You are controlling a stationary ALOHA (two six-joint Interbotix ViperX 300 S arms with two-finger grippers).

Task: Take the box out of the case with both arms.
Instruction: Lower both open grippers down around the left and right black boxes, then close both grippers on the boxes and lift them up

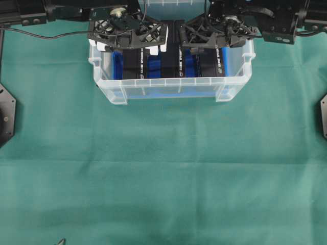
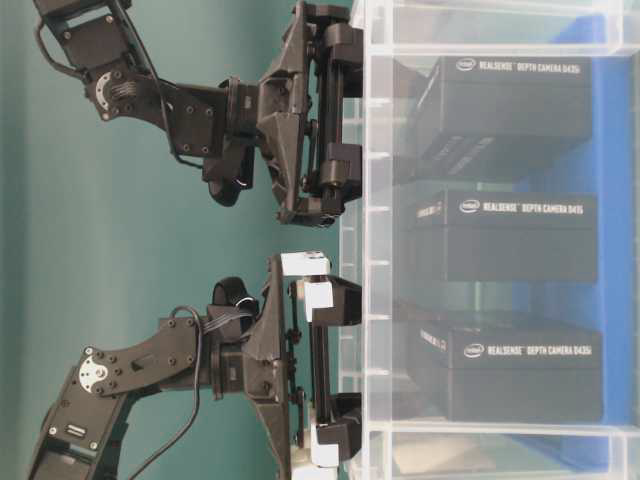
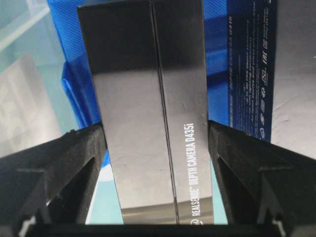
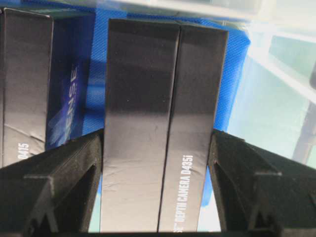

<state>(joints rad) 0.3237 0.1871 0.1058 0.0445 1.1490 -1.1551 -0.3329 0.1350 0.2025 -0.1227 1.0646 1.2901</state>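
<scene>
The case (image 1: 163,81) is a clear plastic bin lined in blue, holding three upright black boxes side by side. My left gripper (image 1: 134,48), with white parts, reaches down into it and is shut on the left box (image 1: 134,64). In the left wrist view both fingers (image 3: 89,148) press that box's (image 3: 128,89) sides. My right gripper (image 1: 204,46) is shut on the right box (image 1: 207,64), whose sides (image 4: 143,74) its fingers (image 4: 227,153) touch. The middle box (image 1: 175,56) stands untouched between them. Both gripped boxes sit low in the case (image 2: 370,250).
A green cloth (image 1: 163,168) covers the table in front of the case. Black mounts (image 1: 6,115) stand at the left and right table edges. The case walls stand close around both grippers.
</scene>
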